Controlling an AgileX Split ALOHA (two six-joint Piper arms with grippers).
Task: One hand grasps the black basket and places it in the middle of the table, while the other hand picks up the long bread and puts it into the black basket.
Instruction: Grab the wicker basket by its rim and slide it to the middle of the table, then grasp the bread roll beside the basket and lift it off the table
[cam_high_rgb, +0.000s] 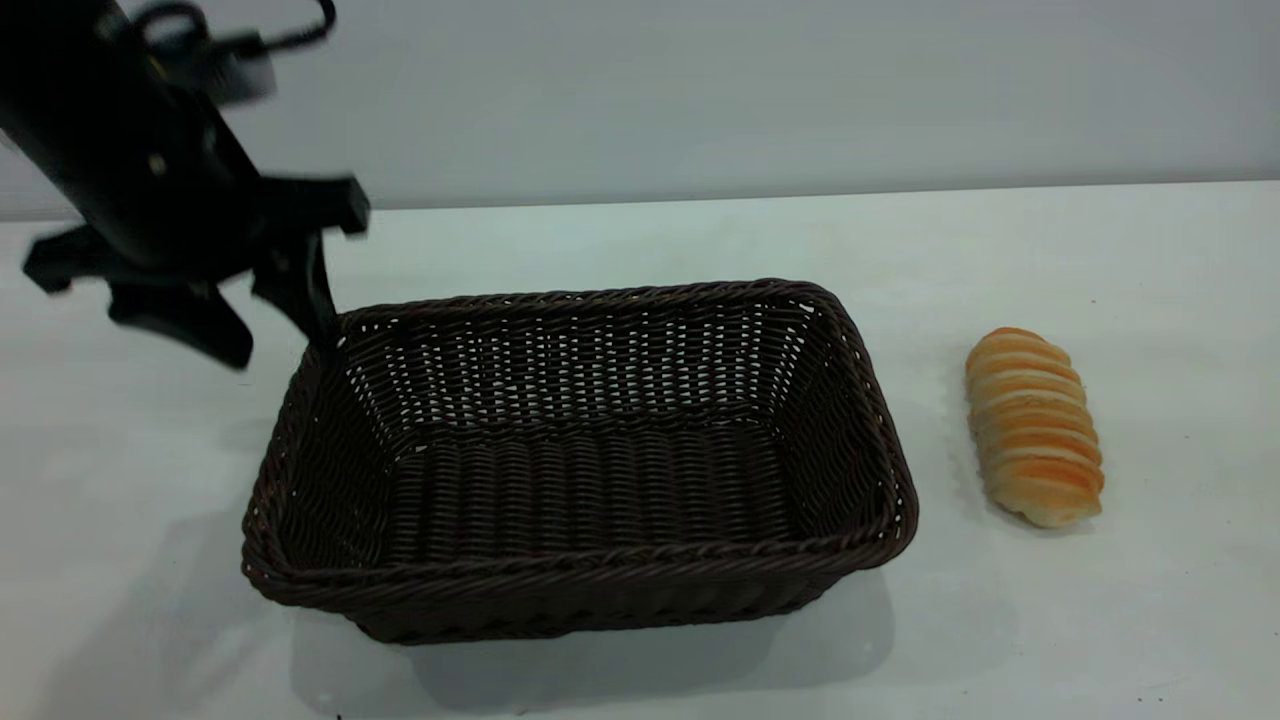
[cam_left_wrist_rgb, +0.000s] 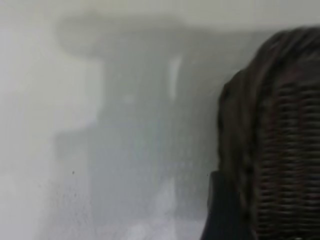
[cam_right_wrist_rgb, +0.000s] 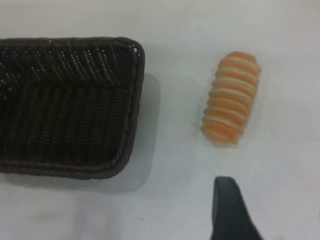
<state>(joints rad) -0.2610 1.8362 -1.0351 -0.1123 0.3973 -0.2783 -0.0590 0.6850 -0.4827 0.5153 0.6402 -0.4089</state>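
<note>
The black basket (cam_high_rgb: 580, 572) stands on the white table (cam_high_rgb: 640, 240) near the middle, and it is empty. The long bread (cam_high_rgb: 1035, 440) lies on the table just right of it, apart from the basket. My left gripper (cam_high_rgb: 283, 350) is open at the basket's back left corner; one finger (cam_high_rgb: 318, 310) touches the rim there and the other is outside it. The left wrist view shows one finger (cam_left_wrist_rgb: 225, 210) beside the basket's rim (cam_left_wrist_rgb: 240, 130). My right gripper (cam_right_wrist_rgb: 285, 200) is out of the exterior view; it hovers open above the table near the bread (cam_right_wrist_rgb: 231, 105), one finger (cam_right_wrist_rgb: 231, 210) showing, with the basket (cam_right_wrist_rgb: 136, 95) off to the side.
A plain grey wall stands behind the table's far edge. Bare tabletop (cam_high_rgb: 1100, 620) lies in front of and to the right of the bread, and more (cam_high_rgb: 120, 500) to the left of the basket.
</note>
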